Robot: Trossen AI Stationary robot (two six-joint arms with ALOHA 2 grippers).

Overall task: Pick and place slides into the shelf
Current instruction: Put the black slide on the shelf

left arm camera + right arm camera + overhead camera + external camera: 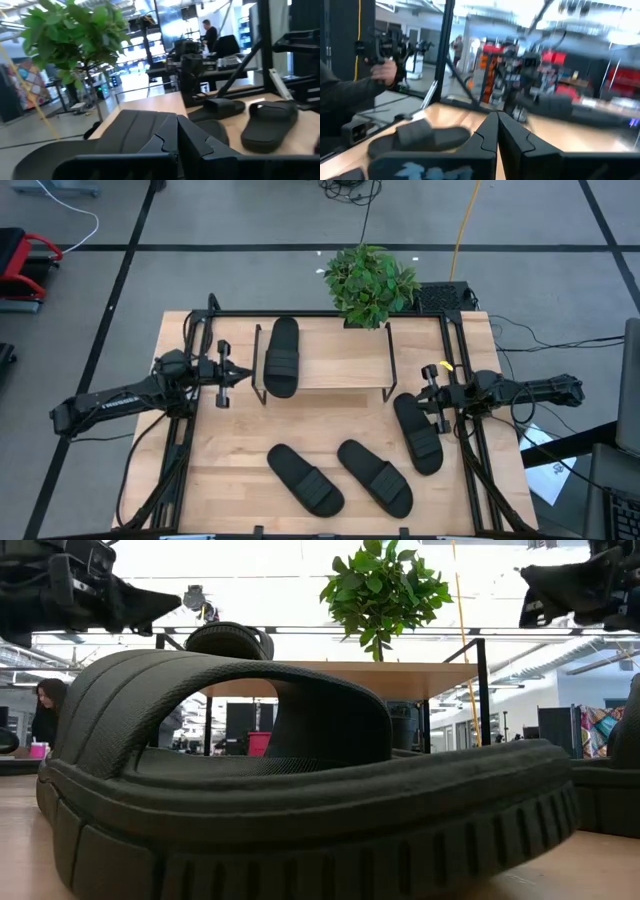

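Low view's slide [300, 790] is one of four seen overhead; both jaws closed, empty.

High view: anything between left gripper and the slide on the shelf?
Only the shelf's black wire leg; left gripper sits just beside that slide.

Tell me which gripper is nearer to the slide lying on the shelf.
Left. The left gripper hovers just beside the slide on the shelf, off the shelf's left end. The right gripper sits past the shelf's far end, above another slide.
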